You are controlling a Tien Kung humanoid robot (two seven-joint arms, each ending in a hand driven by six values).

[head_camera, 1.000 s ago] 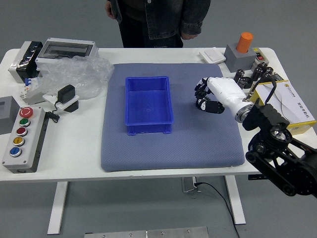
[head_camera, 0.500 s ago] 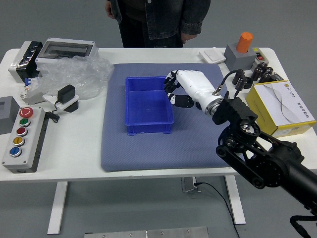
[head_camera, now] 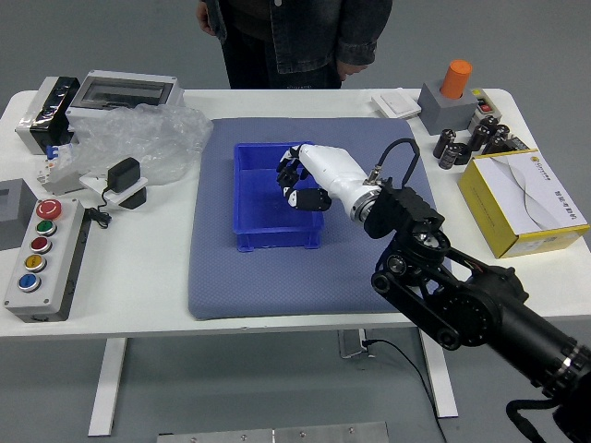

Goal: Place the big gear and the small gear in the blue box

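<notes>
My right hand (head_camera: 294,177) is over the right half of the blue box (head_camera: 242,198), its white back facing up and its arm reaching in from the lower right. The box stands open on the grey-blue mat. Whether the hand holds a gear is hidden beneath it. Neither the big gear nor the small gear can be made out in the box or on the mat. The left arm is out of view.
A person (head_camera: 314,32) in a dark jacket stands at the far side, hands hanging, touching nothing on the table. Yellow box (head_camera: 522,198) and black parts (head_camera: 476,138) lie right; button panel (head_camera: 46,263) and plastic bag (head_camera: 152,138) left.
My right hand has moved left from the mat's right part to over the blue box. The box and the person have stayed in place.
</notes>
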